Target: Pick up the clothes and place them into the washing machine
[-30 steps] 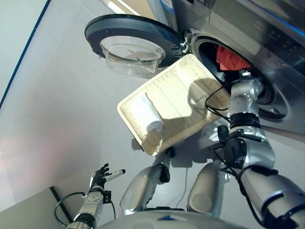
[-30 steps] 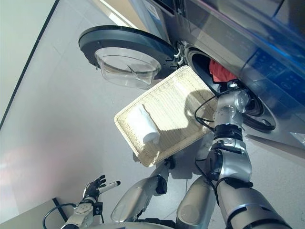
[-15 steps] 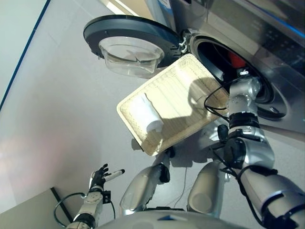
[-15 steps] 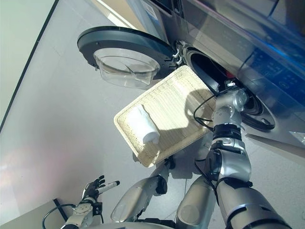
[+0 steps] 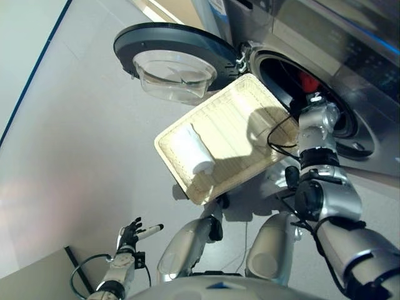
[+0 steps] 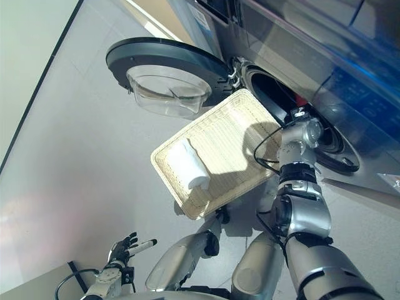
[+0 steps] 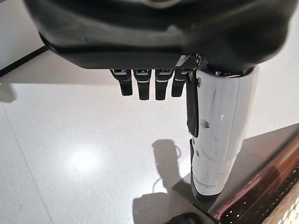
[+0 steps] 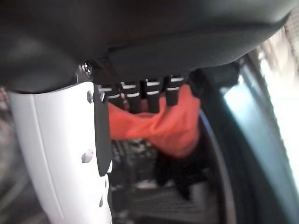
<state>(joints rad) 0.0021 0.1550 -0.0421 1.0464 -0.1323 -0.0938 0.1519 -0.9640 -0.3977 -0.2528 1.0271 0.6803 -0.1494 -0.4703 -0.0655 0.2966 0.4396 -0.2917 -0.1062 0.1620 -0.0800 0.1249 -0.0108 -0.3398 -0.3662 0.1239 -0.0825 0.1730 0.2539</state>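
Left eye view: my right arm reaches into the washing machine (image 5: 325,56) drum, leaving a white rolled cloth (image 5: 192,148) in the wicker basket (image 5: 250,112). Right wrist view: my right hand (image 8: 140,93) is open beside the orange garment (image 8: 173,126) inside the drum. Left wrist view: my left hand (image 7: 149,84) hangs relaxed, empty, over the floor.

The washer (image 5: 350,56) was brushed grey metal with a dull sheen. Its door (image 5: 172,53) had a matt dark rim around clear glossy glass. Beside the door, the basket (image 5: 237,134) was pale woven wicker, holding a soft white cloth roll (image 5: 194,150). The floor (image 5: 69,156) was smooth and glossy.
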